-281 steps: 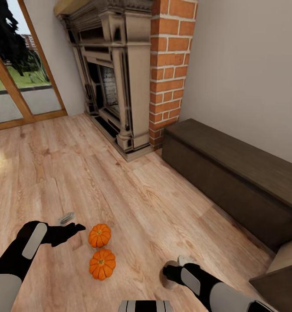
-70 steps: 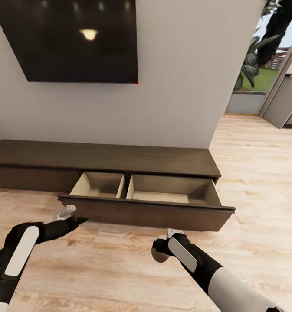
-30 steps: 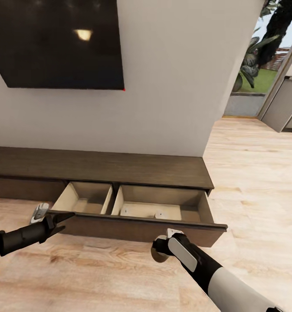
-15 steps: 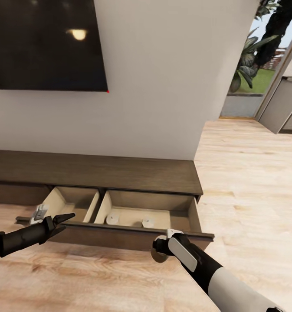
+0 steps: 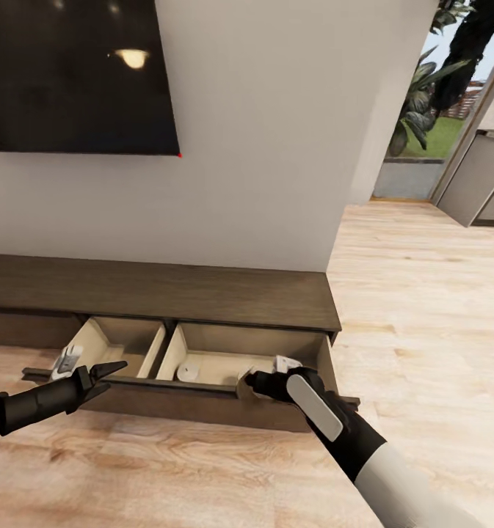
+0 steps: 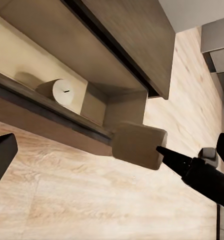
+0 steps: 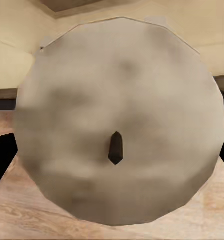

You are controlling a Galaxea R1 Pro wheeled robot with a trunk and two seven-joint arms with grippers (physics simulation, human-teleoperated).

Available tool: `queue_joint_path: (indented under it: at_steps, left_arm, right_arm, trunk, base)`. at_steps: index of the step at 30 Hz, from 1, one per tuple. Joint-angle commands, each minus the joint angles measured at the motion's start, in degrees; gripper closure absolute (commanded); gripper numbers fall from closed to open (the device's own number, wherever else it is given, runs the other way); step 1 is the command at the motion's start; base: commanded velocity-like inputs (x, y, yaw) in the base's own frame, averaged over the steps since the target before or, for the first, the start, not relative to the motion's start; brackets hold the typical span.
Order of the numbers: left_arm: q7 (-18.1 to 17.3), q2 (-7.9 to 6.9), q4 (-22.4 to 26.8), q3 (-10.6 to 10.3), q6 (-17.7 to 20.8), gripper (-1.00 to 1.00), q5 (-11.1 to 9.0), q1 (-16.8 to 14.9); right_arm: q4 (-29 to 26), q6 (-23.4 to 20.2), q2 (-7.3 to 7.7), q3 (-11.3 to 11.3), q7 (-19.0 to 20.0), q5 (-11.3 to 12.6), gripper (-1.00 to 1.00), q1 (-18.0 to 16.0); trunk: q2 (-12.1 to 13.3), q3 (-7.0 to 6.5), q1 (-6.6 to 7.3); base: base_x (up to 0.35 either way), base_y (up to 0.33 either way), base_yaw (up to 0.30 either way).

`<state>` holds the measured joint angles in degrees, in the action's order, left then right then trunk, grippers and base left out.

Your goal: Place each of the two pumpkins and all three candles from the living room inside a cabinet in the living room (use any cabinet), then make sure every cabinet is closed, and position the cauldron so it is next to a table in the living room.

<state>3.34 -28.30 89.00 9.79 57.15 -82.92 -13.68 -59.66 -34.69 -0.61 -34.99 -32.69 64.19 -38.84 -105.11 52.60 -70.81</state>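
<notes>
The long dark-brown cabinet (image 5: 202,290) stands against the wall with its wide drawer pulled out, showing a pale beige interior. Two pale candles lie inside the drawer, and the left wrist view shows the right one. My right gripper (image 5: 255,380) is shut on another beige candle (image 7: 117,125) at the drawer's front edge (image 5: 166,400); the left wrist view shows this candle (image 6: 139,145) hanging just past that edge. My left gripper (image 5: 91,364) is open over the drawer's left compartment, holding nothing. The pumpkins and the cauldron are out of view.
A large black TV (image 5: 70,73) hangs on the wall above the cabinet. At the right, a doorway shows plants (image 5: 423,110) and a grey kitchen unit (image 5: 489,183). Open wood floor (image 5: 423,308) stretches right of the cabinet and in front of it.
My right arm has reached forward, carrying its candle from over the floor to the drawer's front edge, where it now hides a second candle lying in the drawer. The left arm has barely moved.
</notes>
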Motion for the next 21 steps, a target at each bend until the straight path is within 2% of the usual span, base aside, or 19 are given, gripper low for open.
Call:
queue_joint_path:
  at_steps: [1,4,16,21]
  left_arm:
    - [0.35,0.0,0.03,0.05,0.24,-1.0,-0.4,-0.03]
    - [0.42,0.0,0.03,0.05,0.24,-1.0,-0.36,-0.03]
    - [0.44,0.0,0.03,0.05,0.24,-1.0,-0.31,0.05]
    - [0.44,0.0,0.03,0.05,0.24,-1.0,-0.31,0.05]
  right_arm:
    - [-0.5,-0.39,0.01,0.56,-0.59,0.54,1.0,-0.03]
    - [-1.06,-0.76,0.0,1.49,-0.69,0.43,1.0,-0.01]
    - [-0.08,-0.79,-0.07,1.78,-0.87,0.32,1.0,-0.01]
    - [2.18,-0.5,-0.27,1.86,-3.51,0.32,1.0,-0.02]
  trunk:
    - [-0.02,0.05,0.0]
    - [-0.02,0.05,0.0]
    - [-0.02,0.05,0.0]
    - [-0.02,0.05,0.0]
  base:
    - [0.005,0.0,0.0]
    - [0.191,0.0,0.0]
    - [0.333,-0.025,0.0]
    - [0.333,-0.001,0.0]
